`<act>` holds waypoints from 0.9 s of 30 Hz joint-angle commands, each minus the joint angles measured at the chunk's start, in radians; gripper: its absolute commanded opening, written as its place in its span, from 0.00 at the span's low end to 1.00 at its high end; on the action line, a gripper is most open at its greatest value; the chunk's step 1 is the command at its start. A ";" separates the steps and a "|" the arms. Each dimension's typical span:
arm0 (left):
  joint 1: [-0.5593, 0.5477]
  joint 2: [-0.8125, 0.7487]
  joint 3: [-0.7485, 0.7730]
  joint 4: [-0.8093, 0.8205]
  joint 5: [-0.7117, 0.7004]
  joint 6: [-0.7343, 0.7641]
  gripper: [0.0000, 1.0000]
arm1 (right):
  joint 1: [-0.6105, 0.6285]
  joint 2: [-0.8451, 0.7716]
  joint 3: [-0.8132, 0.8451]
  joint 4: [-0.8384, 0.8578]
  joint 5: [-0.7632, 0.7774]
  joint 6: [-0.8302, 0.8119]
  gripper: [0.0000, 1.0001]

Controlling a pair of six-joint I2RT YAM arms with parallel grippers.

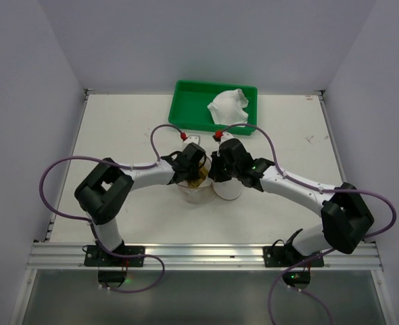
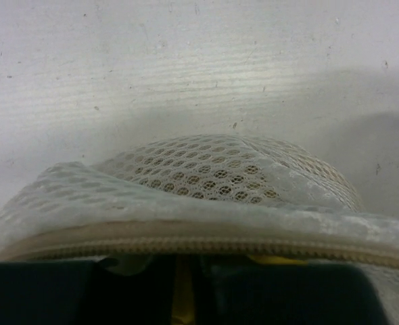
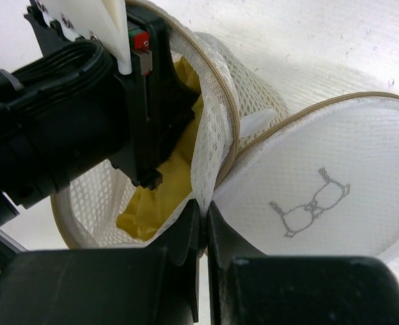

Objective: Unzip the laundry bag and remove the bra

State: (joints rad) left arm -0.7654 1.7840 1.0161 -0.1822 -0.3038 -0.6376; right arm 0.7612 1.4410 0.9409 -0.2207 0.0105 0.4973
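Observation:
The laundry bag (image 3: 216, 122) stands unzipped in the middle of the table, and its round lid (image 3: 335, 169), printed with a bra outline, is folded out to the right. A yellow bra (image 3: 160, 196) lies inside. My right gripper (image 3: 204, 211) is shut on the bag's mesh rim where lid and body meet. My left gripper (image 1: 191, 177) reaches down into the opening. In the left wrist view the bag's zipper edge (image 2: 206, 245) runs across, and a thin strip of the yellow bra (image 2: 182, 291) sits pinched between the dark fingers of my left gripper (image 2: 182, 274).
A green tray (image 1: 186, 101) stands at the back of the table with a crumpled white cloth (image 1: 230, 107) in it. Both arms meet over the laundry bag (image 1: 201, 195), and purple cables loop on either side.

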 commanded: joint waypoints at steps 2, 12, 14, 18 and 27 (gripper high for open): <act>0.006 -0.014 -0.042 0.026 0.046 -0.014 0.01 | 0.006 -0.001 -0.017 0.047 0.008 0.017 0.00; 0.002 -0.296 -0.162 0.113 0.299 0.104 0.00 | -0.007 0.025 0.029 -0.006 0.100 0.023 0.00; -0.005 -0.351 -0.186 0.112 0.341 0.154 0.00 | -0.013 0.030 0.041 -0.017 0.112 0.015 0.00; -0.008 -0.529 -0.255 0.135 0.440 0.254 0.00 | -0.022 0.058 0.073 -0.049 0.117 -0.008 0.00; 0.026 -0.678 -0.249 0.303 0.606 0.253 0.00 | -0.020 0.113 0.078 -0.063 0.057 -0.023 0.00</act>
State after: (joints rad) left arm -0.7631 1.1355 0.7380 -0.0013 0.2165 -0.3996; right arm 0.7433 1.5520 1.0039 -0.2790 0.0822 0.4881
